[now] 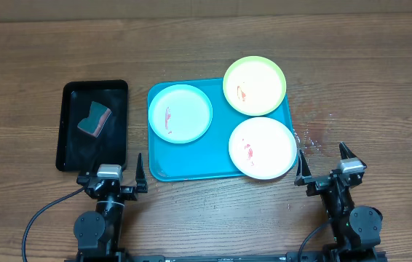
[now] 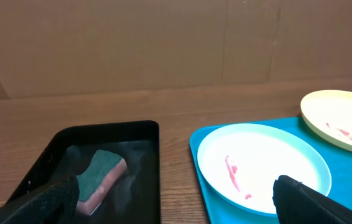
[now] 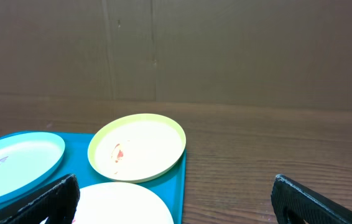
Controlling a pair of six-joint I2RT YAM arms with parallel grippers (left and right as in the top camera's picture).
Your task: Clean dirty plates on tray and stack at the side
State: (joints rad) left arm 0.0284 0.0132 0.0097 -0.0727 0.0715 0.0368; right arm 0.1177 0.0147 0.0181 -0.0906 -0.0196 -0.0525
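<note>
The turquoise tray [image 1: 191, 160] lies mid-table and holds three plates, each with red smears: light blue [image 1: 180, 113] at the left, yellow-green [image 1: 255, 85] at the back right overhanging the rim, white [image 1: 263, 148] at the front right. My left gripper [image 1: 111, 185] is open and empty near the table's front edge, left of the tray. My right gripper [image 1: 331, 175] is open and empty at the front right. The left wrist view shows the blue plate [image 2: 263, 165]; the right wrist view shows the yellow-green plate [image 3: 137, 146], the white plate [image 3: 123, 205] and the blue plate [image 3: 14, 165].
A black tray [image 1: 71, 138] stands left of the turquoise tray and holds a green and pink sponge [image 1: 94, 119], also in the left wrist view [image 2: 101, 174]. A faint wet patch [image 1: 314, 135] marks the wood right of the tray.
</note>
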